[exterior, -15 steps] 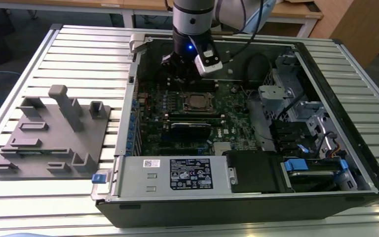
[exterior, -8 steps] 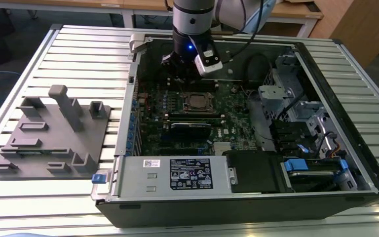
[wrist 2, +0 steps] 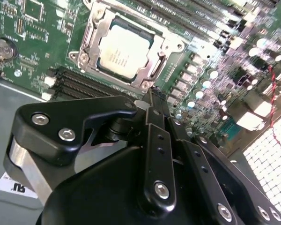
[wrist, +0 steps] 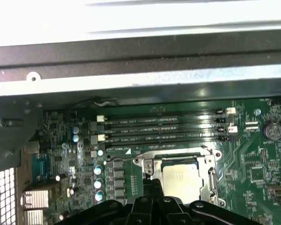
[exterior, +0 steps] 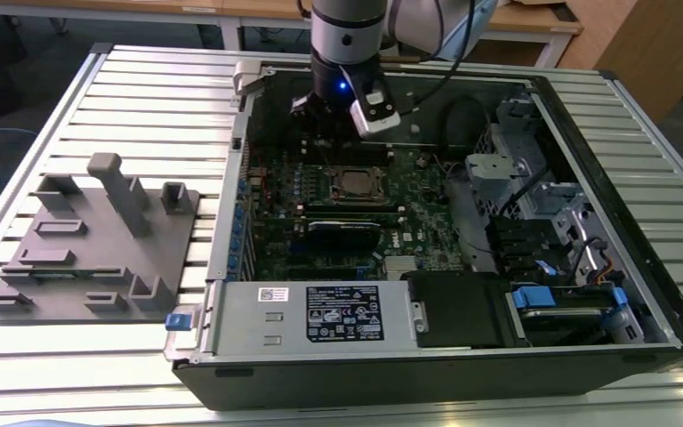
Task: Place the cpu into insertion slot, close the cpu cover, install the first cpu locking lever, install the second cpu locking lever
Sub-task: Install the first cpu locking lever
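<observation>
The cpu (wrist 2: 124, 51) lies flat in the insertion slot (exterior: 354, 183) on the green motherboard, its silver-grey top showing through the window of the cpu cover (wrist 2: 157, 58). The cover lies down flat around the chip, which also appears in the first wrist view (wrist: 180, 180). A thin metal lever (wrist: 131, 159) runs along the socket's edge beside the memory slots; whether it is latched I cannot tell. My gripper (wrist 2: 151, 97) hovers just off one side of the socket, fingers shut together and holding nothing. In the exterior view the gripper (exterior: 320, 122) hangs behind the socket.
Long black memory slots (wrist: 164, 129) lie next to the socket. The open computer case (exterior: 217, 267) walls the board in, with a power supply carrying a label sticker (exterior: 348, 313) in front and drive bays with cables (exterior: 543, 205) at the exterior view's right. A grey fixture (exterior: 92, 240) stands at the left.
</observation>
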{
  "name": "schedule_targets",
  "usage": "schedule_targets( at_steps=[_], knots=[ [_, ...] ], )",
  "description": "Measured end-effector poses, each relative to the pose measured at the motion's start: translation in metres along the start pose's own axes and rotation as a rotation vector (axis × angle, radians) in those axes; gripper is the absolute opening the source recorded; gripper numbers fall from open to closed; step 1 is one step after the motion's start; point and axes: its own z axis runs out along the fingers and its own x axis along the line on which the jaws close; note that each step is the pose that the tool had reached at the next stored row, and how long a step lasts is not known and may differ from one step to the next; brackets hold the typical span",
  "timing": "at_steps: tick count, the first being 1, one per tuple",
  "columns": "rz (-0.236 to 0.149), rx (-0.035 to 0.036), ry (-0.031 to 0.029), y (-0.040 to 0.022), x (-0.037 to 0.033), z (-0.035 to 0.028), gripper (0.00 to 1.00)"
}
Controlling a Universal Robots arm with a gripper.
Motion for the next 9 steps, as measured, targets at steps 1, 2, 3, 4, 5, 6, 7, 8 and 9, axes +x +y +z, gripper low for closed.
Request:
schedule_targets(
  at_steps=[1,2,3,4,5,6,7,8,9],
  knots=[
    [0.0,-0.0074,0.0006,-0.0001,0.0,0.0,0.1],
    [0.0,-0.0141,0.0011,-0.0002,0.0,0.0,0.1],
    [0.0,-0.0203,0.0016,-0.0003,0.0,0.0,0.1],
    [0.0,-0.0261,0.0021,-0.0004,0.0001,0.0,0.1],
    [0.001,-0.0301,0.0025,-0.0004,0.0001,0.0,0.1],
    [0.001,-0.0321,0.0027,-0.0005,0.0003,-0.0001,0.1],
    [0.001,-0.033,0.0027,-0.0005,0.0003,0.0,0.1],
    [0.001,-0.0335,0.0027,-0.0005,0.0006,0.0,0.1],
    [0.001,-0.0338,0.0027,-0.0006,0.0011,0.0,0.1]
  ],
)
